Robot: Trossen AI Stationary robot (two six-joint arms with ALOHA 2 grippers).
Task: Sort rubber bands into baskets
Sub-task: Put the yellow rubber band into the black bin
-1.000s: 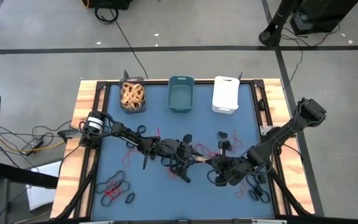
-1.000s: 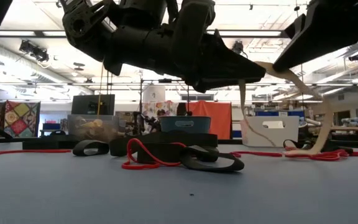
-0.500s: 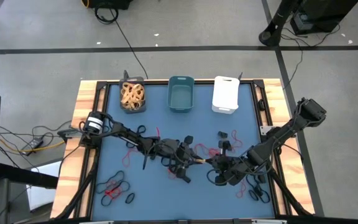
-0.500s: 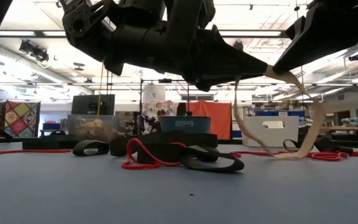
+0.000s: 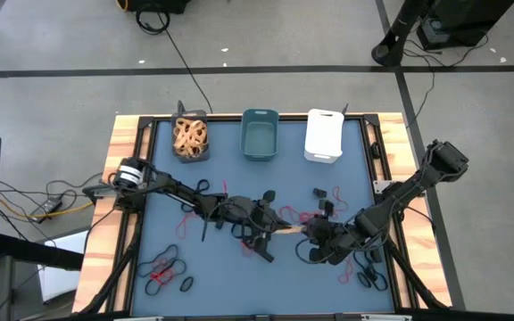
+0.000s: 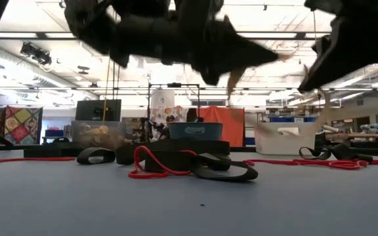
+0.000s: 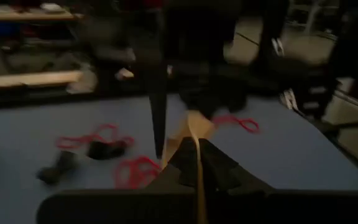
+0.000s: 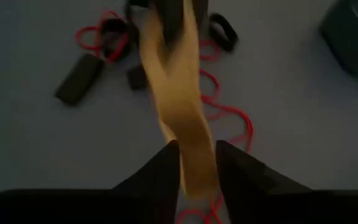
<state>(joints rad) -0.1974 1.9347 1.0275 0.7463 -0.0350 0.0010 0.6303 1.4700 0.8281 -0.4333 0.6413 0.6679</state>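
Note:
A wide tan rubber band (image 8: 178,93) stretches between my two grippers over the middle of the blue table. My left gripper (image 5: 283,228) is shut on one end of it. My right gripper (image 5: 314,234) stands close beside it, fingers apart, with the band's other end lying between them. At the far edge stand the three baskets: dark grey (image 5: 190,139) with tan bands in it, teal (image 5: 260,135) and white (image 5: 324,135). Red and black rubber bands (image 5: 163,270) lie loose on the table. My left gripper pinches one end of the tan band (image 7: 192,132) between its two shut fingers, coming nearly level from the table's left. The band is lifted clear of the table. My right gripper has the band's other end (image 8: 194,163) between its parted fingers; I cannot tell whether they touch it.
More red and black bands (image 6: 189,167) lie under and around the grippers, near the right edge (image 5: 364,272) and behind the grippers (image 5: 324,198). The table's wooden frame (image 5: 114,169) borders the blue mat. Black cables run along both arms.
The tan band hung a second ago in a long loop down to the table. It has been drawn up and now hangs clear of the table between the grippers. My left gripper has risen a little with it.

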